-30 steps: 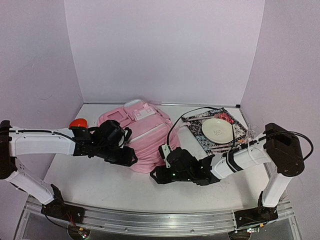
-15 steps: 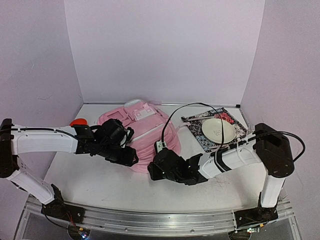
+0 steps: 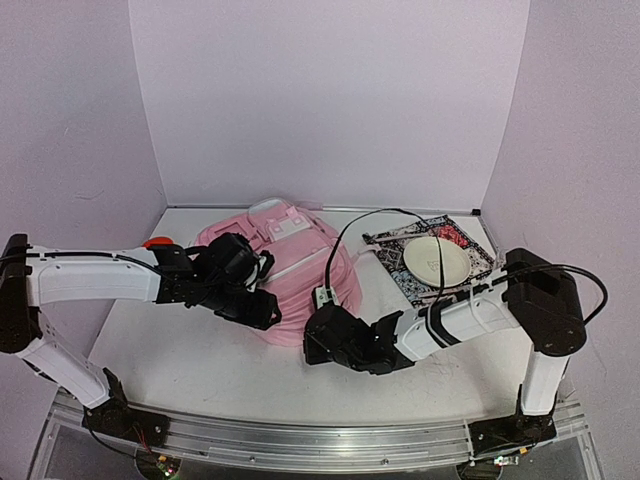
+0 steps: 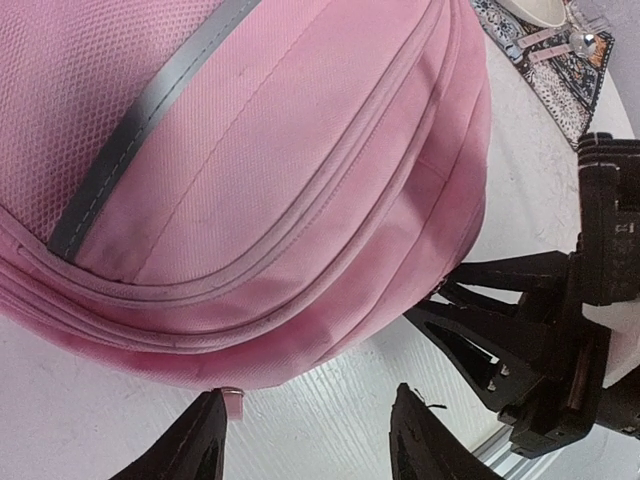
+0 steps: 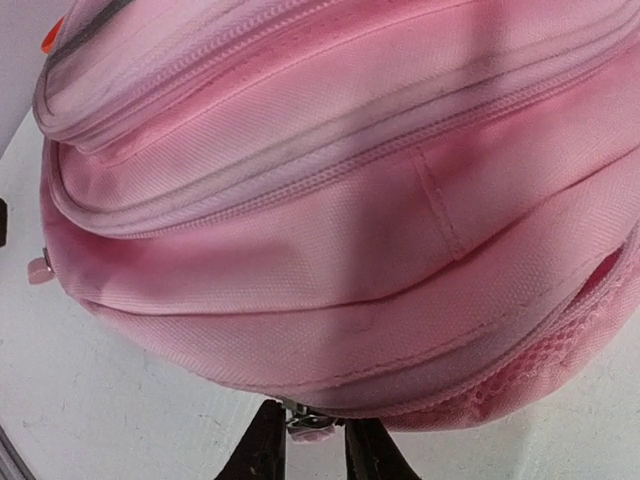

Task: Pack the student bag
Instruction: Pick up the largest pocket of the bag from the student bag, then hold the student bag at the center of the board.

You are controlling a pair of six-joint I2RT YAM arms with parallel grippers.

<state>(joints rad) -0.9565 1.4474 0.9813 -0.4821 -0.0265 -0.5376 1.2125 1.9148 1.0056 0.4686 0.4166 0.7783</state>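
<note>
Zip pull [image 5: 305, 425] at the near rim of the student bag [image 3: 290, 275] — lying flat on the bench [image 3: 200, 370], long axis running away from the arms — sits between the narrow-set jaws of the right tool [image 5: 318, 445]; whether they pinch it, I cannot tell. The left tool [image 4: 310, 440] gapes empty at the bag's near-left edge.

White table [image 3: 200, 370], pink student bag [image 3: 300, 270], patterned mat [image 3: 392, 250], small red object [image 3: 157, 242]
</note>
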